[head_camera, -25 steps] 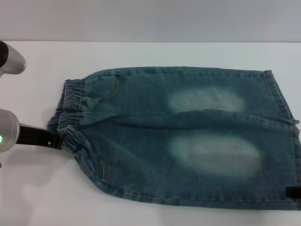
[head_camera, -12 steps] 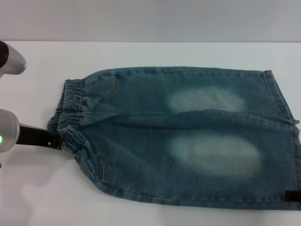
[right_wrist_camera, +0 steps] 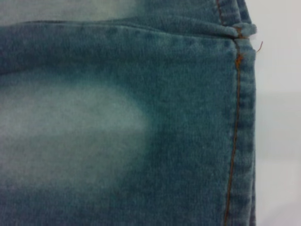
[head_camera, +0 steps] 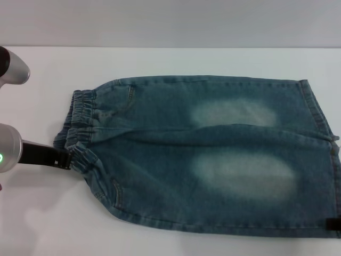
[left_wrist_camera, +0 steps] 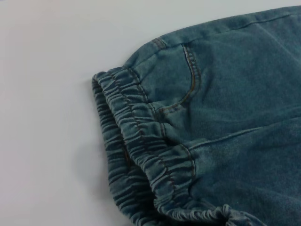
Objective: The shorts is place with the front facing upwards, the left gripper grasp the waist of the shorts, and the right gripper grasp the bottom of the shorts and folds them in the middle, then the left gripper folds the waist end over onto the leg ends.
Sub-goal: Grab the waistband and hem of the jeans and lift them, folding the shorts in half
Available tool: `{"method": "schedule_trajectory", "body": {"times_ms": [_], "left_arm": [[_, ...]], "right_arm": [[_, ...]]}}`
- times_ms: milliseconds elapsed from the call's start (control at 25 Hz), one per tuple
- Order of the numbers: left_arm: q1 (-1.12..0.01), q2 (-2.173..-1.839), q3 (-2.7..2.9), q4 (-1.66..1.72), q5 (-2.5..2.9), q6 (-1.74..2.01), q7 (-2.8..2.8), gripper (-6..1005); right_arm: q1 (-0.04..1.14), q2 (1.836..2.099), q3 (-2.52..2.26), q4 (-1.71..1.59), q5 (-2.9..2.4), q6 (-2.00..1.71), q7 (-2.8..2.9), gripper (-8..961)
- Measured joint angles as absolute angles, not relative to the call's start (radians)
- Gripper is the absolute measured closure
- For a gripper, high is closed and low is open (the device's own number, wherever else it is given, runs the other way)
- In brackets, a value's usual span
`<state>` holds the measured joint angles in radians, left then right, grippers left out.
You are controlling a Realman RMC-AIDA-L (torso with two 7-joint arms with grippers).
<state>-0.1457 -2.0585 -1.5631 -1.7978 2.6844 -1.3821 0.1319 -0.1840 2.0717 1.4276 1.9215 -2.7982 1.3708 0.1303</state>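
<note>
Left hand (head_camera: 65, 158) unmoved at the waist (head_camera: 80, 125), grip unclear; right hand (head_camera: 333, 224) lower, nearly out of frame.

Shorts (head_camera: 202, 154) spread flat on table (head_camera: 176, 61), waist (head_camera: 80, 133) to the left, leg hems (head_camera: 319, 128) to the right (one leg behind, one in front). Left gripper (head_camera: 63, 159) at the waist's near corner. Right gripper (head_camera: 333, 224) at the near right hem corner.

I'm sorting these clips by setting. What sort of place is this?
Probably a lab or test bench: a bare white table, a plain pale wall, one pair of blue denim shorts, and a black left gripper at their ruffled waistband.
</note>
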Motion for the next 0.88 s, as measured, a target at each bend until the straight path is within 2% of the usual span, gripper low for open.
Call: {"method": "schedule_trajectory", "body": {"times_ms": [200, 400, 520, 880], "left_arm": [[-0.146, -2.059, -1.563, -1.798, 2.684, -1.382, 0.132, 994], [-0.147, -2.059, -1.563, -1.798, 2.683, -1.382, 0.132, 994], [-0.147, -2.059, -1.563, -1.798, 2.683, -1.382, 0.132, 994], [-0.145, -2.059, -1.565, -1.795, 2.683, -1.373, 0.132, 994]], "right_arm": [[-0.175, 2.070, 1.423, 1.910, -2.798, 1.375, 0.126, 462], [-0.173, 2.072, 1.428, 1.907, -2.794, 1.379, 0.109, 693], [-0.173, 2.072, 1.426, 1.907, -2.794, 1.379, 0.104, 884], [-0.168, 2.073, 1.416, 1.930, -2.794, 1.369, 0.088, 941]]}}
